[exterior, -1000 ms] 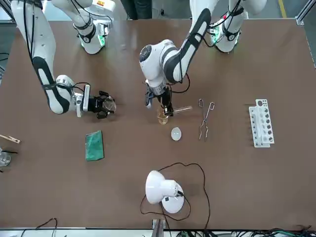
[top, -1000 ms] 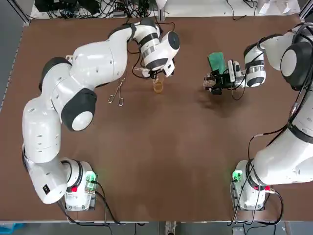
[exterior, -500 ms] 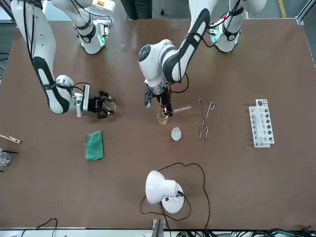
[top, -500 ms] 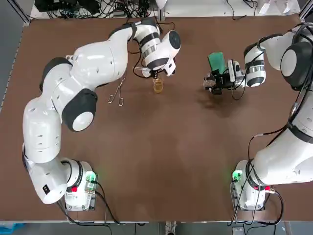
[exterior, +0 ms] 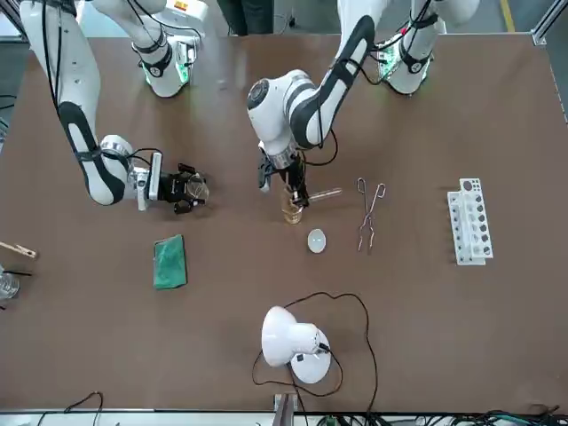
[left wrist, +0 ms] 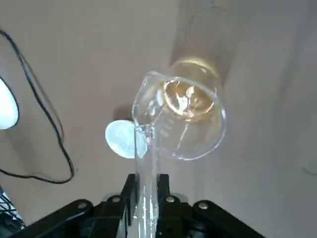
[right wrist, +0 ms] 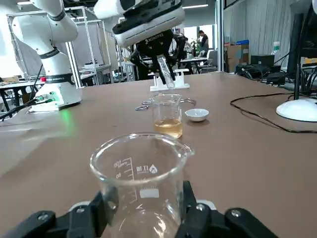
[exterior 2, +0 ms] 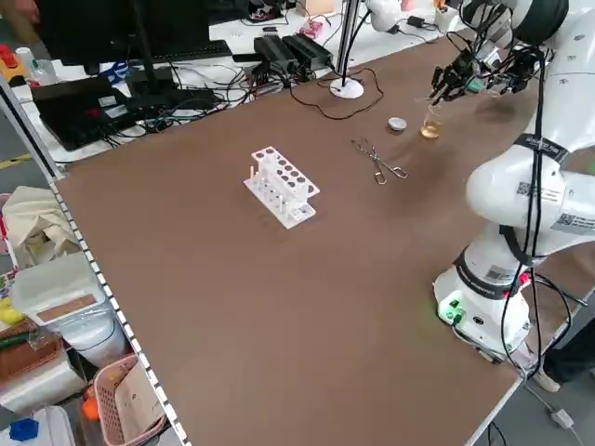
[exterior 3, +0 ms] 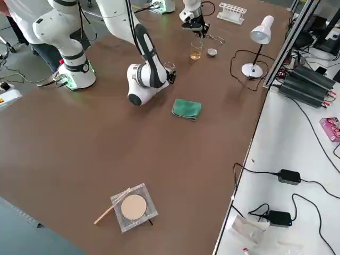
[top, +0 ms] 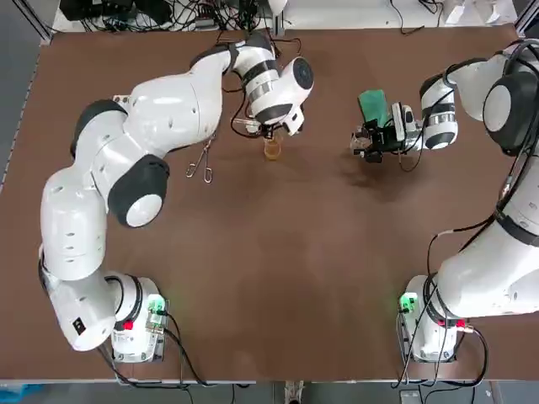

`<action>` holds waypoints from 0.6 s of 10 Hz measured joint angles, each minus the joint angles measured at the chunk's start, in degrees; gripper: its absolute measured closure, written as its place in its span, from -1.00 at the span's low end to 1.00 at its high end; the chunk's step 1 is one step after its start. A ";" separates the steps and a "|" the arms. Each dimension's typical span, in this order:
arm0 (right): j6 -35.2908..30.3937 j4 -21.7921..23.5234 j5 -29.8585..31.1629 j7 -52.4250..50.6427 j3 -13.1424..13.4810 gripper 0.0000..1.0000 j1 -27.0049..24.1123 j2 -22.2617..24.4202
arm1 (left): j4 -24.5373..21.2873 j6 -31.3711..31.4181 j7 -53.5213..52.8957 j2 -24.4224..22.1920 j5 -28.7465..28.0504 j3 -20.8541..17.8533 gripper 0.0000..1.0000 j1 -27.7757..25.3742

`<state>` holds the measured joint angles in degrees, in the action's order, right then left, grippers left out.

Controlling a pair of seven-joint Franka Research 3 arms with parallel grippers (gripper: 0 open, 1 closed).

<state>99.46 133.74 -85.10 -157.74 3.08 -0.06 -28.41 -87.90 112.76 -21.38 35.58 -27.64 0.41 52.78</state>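
My left gripper is shut on a clear test tube, which is tilted with its mouth at the rim of a small glass beaker holding amber liquid. That beaker stands on the brown table at the far middle. My right gripper lies low over the table to the right, shut on an empty graduated beaker. The right wrist view shows the tilted tube over the amber beaker.
A green cloth lies just beyond the right gripper. A small white dish, metal tongs and a white tube rack sit around the amber beaker. A desk lamp stands at the far edge.
The left wrist has turned and shifted slightly while keeping the tube at the amber beaker. The right arm has not moved.
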 joint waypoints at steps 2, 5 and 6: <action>0.00 -0.02 0.00 0.00 0.00 -0.17 0.00 0.00 | 0.25 0.00 0.52 -0.09 0.00 -0.03 0.57 -0.02; 0.00 -0.09 0.00 0.00 0.01 -0.17 0.00 0.00 | 0.54 -0.05 1.64 -1.86 3.48 -0.19 0.57 -2.27; 0.00 -0.10 0.00 0.00 0.01 -0.17 0.00 0.00 | 0.56 -0.09 1.51 -2.94 5.36 -0.22 0.57 -4.04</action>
<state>99.46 133.64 -85.11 -157.74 3.09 -0.06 -28.41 -87.34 112.67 -19.87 32.64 -22.28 0.19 48.75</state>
